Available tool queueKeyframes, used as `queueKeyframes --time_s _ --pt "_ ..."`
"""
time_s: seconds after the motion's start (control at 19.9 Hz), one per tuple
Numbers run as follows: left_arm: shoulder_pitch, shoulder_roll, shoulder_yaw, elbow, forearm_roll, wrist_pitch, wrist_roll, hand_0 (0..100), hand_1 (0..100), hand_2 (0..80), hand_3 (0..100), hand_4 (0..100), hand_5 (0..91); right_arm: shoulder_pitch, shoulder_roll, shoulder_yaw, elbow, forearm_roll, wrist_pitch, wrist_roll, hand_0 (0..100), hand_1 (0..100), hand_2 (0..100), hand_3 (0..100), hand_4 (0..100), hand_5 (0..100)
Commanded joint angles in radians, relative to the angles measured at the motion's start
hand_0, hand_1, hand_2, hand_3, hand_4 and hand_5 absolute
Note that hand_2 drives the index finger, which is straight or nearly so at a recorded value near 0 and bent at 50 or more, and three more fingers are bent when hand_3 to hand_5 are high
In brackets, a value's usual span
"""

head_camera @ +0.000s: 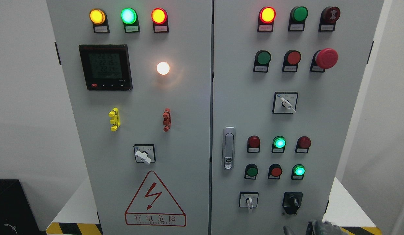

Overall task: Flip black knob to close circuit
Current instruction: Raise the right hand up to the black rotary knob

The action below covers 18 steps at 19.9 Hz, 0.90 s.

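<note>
The black knob [292,202] sits at the lower right of the grey cabinet's right door [322,124], its handle pointing roughly upward. My right hand [319,227] shows only as dark fingertips at the bottom edge, just below and right of the knob, not touching it. Most of the hand is cut off by the frame. My left hand is out of view.
A white-handled selector [249,201] sits left of the knob. Lit green lamps [299,170] and red buttons are above it. A red mushroom stop [326,58] juts out at upper right. A door latch [228,148] is at centre. The left door [188,130] carries a meter [105,67].
</note>
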Motion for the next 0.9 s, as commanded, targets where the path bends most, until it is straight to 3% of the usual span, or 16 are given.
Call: queueKeyframes --time_s 0.0,0.85 --pt "0.000 0.000 -0.020 0.023 -0.021 0.000 0.000 0 0 0.0 0 0 0.0 -0.051 -0.004 0.001 0.004 0.053 0.023 0.008 0 0 80 98 79 76" --pt "0.000 0.000 -0.020 0.023 -0.021 0.000 0.000 0 0 0.0 0 0 0.0 -0.095 0.002 0.001 0.014 0.125 0.072 0.051 0 1 80 98 80 76"
